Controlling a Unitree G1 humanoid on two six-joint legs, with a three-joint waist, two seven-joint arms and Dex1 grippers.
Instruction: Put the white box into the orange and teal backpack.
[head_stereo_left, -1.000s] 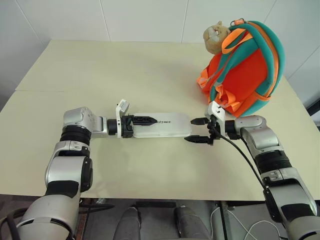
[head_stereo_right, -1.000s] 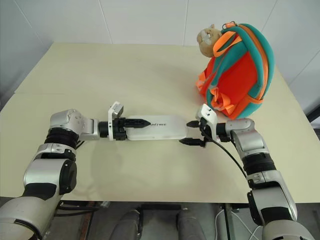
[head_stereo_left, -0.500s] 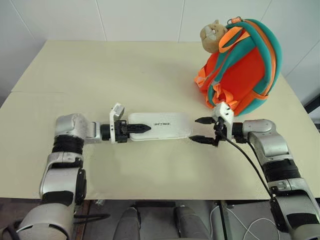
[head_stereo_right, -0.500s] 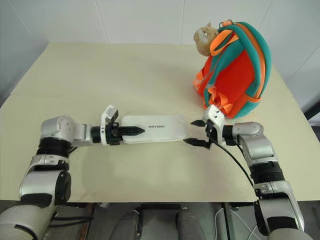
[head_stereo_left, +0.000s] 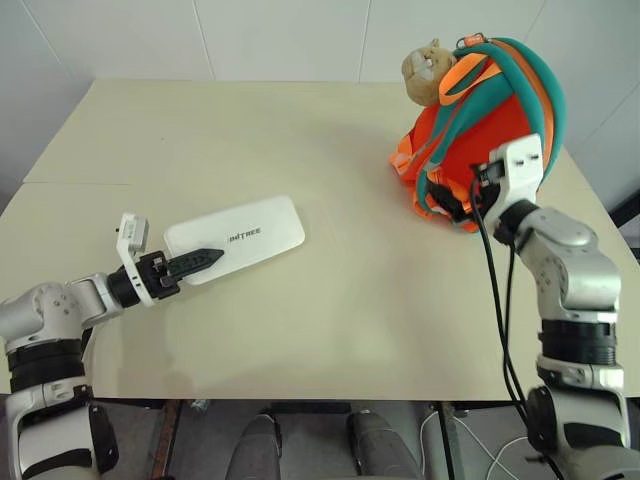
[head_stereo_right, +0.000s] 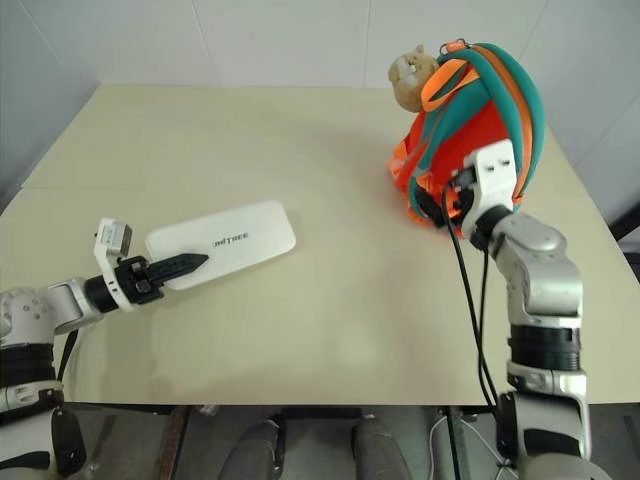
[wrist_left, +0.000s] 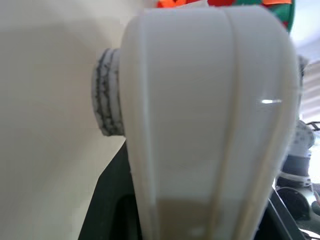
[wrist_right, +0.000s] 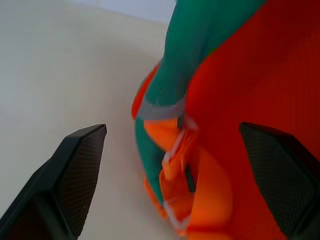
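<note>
White tiled walls stand behind a pale cream table (head_stereo_left: 330, 330). On its left half lies the white box (head_stereo_left: 236, 238), flat and turned at a slant, with its small dark lettering facing up and its far end pointing toward the middle of the table. The left gripper (head_stereo_left: 196, 262) reaches in low from the table's left front and is clamped on the near end of the box, one black finger lying across the top face; in the left wrist view the box (wrist_left: 210, 120) runs close along the camera, with a sliver of orange and teal beyond its far end. The orange and teal backpack (head_stereo_left: 495, 120) stands upright at the far right of the table, well apart from the box, its teal and orange straps looping over the top and a tan plush animal head (head_stereo_left: 427, 72) hanging at its upper left. The right gripper (wrist_right: 175, 165) is raised just in front of the backpack's lower front, its two black fingers spread wide with nothing between them, aimed at the orange webbing and teal strap there.
</note>
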